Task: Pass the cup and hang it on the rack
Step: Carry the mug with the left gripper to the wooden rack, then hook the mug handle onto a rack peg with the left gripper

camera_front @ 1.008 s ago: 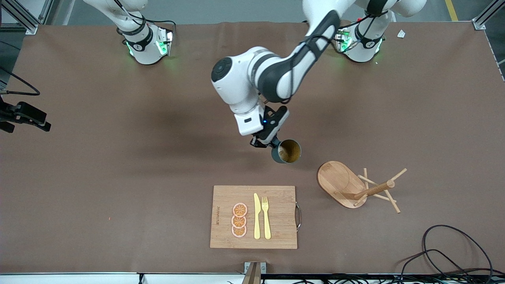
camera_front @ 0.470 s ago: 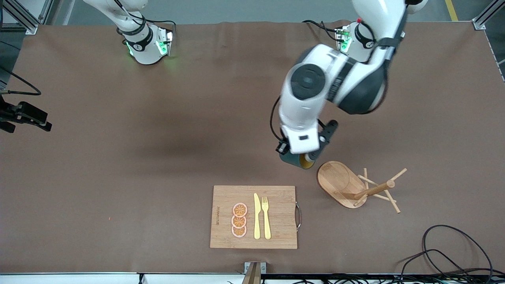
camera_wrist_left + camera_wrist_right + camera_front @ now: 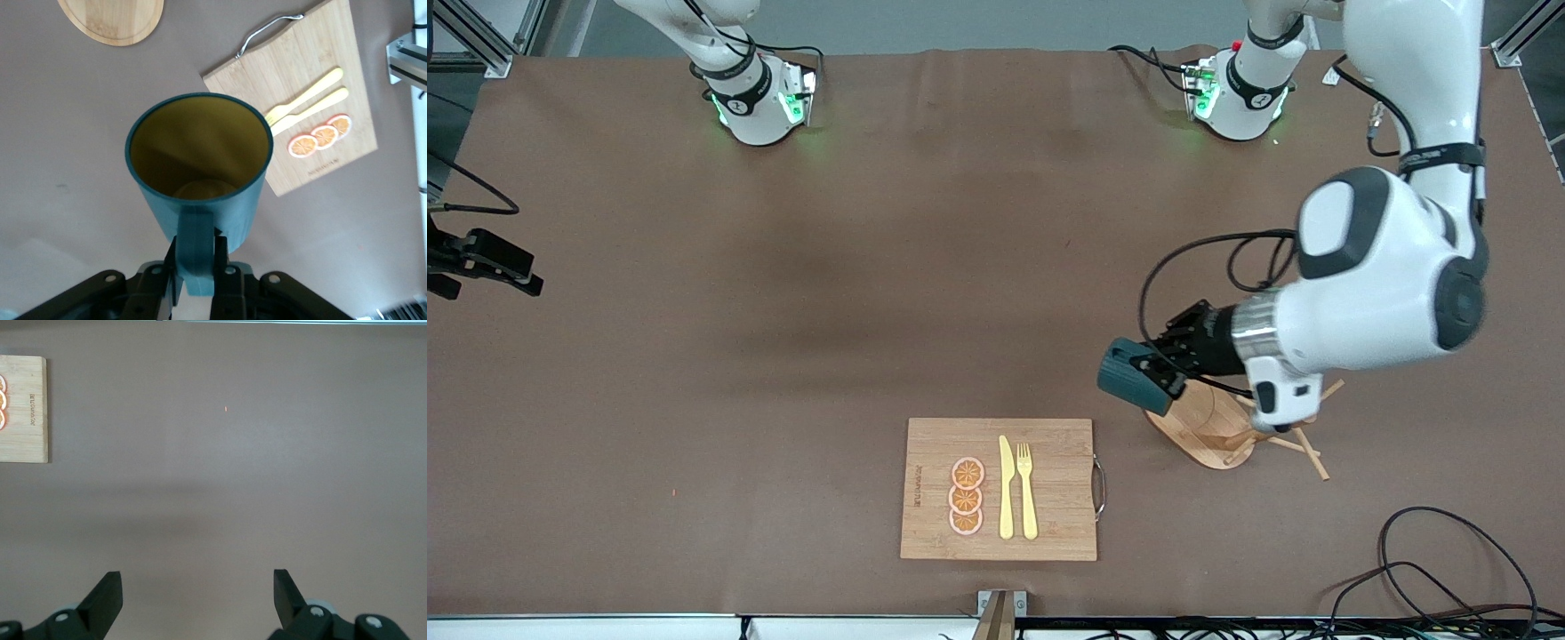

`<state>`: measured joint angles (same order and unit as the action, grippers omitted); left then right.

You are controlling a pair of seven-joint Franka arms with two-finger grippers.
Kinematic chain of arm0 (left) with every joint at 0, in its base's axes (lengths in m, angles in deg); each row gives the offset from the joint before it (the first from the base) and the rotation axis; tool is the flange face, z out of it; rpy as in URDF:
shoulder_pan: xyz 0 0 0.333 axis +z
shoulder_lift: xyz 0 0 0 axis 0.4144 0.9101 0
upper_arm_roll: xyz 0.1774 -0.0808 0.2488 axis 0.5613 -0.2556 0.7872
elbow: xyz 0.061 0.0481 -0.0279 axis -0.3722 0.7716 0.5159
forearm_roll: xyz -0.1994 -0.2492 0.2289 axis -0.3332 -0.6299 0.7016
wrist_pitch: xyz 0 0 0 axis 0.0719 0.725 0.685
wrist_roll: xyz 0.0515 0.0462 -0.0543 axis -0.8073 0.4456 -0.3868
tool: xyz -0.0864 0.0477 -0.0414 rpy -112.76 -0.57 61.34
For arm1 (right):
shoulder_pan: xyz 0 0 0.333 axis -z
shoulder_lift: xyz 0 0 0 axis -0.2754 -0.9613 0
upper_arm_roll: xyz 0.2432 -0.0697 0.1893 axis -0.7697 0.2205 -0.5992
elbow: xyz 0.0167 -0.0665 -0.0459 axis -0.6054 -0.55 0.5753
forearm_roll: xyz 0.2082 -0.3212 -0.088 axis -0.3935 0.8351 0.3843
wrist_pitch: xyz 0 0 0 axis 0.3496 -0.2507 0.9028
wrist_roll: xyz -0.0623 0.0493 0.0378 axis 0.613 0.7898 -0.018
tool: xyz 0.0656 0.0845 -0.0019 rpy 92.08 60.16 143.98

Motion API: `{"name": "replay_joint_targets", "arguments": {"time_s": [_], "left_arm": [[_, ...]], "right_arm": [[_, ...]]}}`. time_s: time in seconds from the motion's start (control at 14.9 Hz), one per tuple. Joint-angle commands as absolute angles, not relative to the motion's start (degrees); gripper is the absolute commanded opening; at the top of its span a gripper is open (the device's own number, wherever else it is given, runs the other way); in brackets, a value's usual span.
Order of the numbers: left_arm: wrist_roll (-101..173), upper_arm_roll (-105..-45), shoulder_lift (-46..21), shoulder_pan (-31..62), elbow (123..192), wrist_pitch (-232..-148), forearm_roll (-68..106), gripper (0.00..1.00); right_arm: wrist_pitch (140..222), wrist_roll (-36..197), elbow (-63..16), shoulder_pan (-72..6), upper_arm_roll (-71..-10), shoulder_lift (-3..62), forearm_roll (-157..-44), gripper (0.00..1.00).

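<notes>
Moved since a second ago: left gripper (image 3: 1167,369), clamped on the handle of the teal mug (image 3: 1129,376), carried from over mid-bench to over the oval base of the mug tree (image 3: 1209,427), now at the mug's 2 o'clock in the front view. Mug turned on its side.

Right gripper (image 3: 197,597): fingers apart, waiting over bare bench.

Bench (image 3: 783,356): brown covering. Bamboo cutting board (image 3: 1049,480) with orange slices (image 3: 966,496), knife (image 3: 1006,489), fork (image 3: 1026,489). Black cables (image 3: 1432,560) by the mug tree's 4 o'clock.

The right gripper (image 3: 197,590) — fingers (image 3: 105,597) spread wide — hangs over brown table (image 3: 227,487), a cutting board (image 3: 25,410) edge showing.
</notes>
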<state>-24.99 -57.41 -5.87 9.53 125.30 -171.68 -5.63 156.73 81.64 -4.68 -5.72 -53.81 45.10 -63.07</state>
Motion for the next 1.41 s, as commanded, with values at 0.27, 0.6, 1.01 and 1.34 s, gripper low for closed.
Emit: {"name": "replay_joint_targets", "arguments": {"time_s": [0.27,0.6,1.01,1.34], "left_arm": [[-14.2,-57.9,-4.1,17.9,127.5,-165.7,-18.6,0.00],[-11.9,-57.8,-2.6,20.7,127.6,-163.2,-19.5,0.00],[-5.8,-57.8,-1.6,25.1,128.0,-160.3,-19.4,0.00],[-6.0,-57.7,-0.8,26.4,127.9,-160.9,-19.3,0.01]], "right_arm": [[156.1,82.3,-4.9,-5.7,-54.1,45.9,-62.4,1.00],[156.1,82.3,-4.9,-5.7,-54.1,45.9,-62.4,1.00],[156.1,82.3,-4.9,-5.7,-54.1,45.9,-62.4,1.00],[156.1,82.3,-4.9,-5.7,-54.1,45.9,-62.4,1.00]]}}
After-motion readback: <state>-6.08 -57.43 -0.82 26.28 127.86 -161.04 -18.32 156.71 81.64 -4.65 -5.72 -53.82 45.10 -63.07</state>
